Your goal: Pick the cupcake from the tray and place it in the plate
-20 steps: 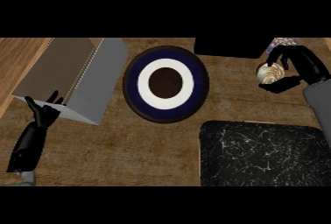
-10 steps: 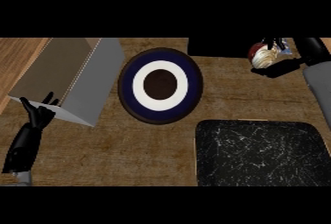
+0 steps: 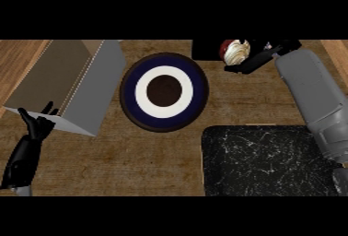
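The left hand [image 3: 35,125] rests at the near left edge of the wooden counter [image 3: 136,166], fingers straight and pointing up, holding nothing. A black marbled tray [image 3: 265,159] lies near right. Beyond it, mid-counter, sits the plate [image 3: 131,92], dark blue at the rim with a white ring and a brown centre. A grey box [image 3: 68,85] stands just left of the plate. At the far edge the right hand [image 3: 262,59] is curled round the cupcake [image 3: 236,50], right of the plate and in front of a dark block [image 3: 204,50].
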Robot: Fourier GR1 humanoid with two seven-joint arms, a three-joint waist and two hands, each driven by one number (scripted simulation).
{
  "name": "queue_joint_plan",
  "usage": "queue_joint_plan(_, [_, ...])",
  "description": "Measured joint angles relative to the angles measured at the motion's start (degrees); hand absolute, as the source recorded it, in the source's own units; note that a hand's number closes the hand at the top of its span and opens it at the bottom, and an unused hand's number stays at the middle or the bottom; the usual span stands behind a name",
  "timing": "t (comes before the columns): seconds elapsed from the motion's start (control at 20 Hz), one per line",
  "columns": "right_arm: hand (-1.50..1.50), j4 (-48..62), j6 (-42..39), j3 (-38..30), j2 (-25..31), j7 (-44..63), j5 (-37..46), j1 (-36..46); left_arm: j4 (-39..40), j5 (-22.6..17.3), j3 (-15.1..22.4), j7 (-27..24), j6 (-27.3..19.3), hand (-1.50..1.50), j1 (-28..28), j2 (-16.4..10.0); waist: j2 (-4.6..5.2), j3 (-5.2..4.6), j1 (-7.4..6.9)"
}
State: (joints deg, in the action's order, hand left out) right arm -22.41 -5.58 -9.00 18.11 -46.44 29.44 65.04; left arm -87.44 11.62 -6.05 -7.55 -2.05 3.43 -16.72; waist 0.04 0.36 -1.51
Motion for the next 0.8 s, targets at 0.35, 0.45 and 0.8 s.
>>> queue_joint_plan(0.35, [1.5,0.3,-0.8,2.1,-6.8,8.1,1.1,4.4,0.5,0.5,-0.5,-0.9,-0.2,0.0,0.0,0.4,-0.05,0.05,0.15])
queue_joint_plan(0.45, [1.5,1.2,-0.4,3.2,-9.1,10.5,2.2,6.0,1.0,0.4,-0.7,-1.9,0.0,0.0,-0.3,0.3,0.05,0.05,-0.06])
queue_joint_plan(0.8, [1.5,3.9,3.0,7.1,-15.5,14.5,4.0,6.3,0.2,0.1,-0.7,-0.3,1.4,0.0,-0.6,0.3,0.23,-0.09,-0.56])
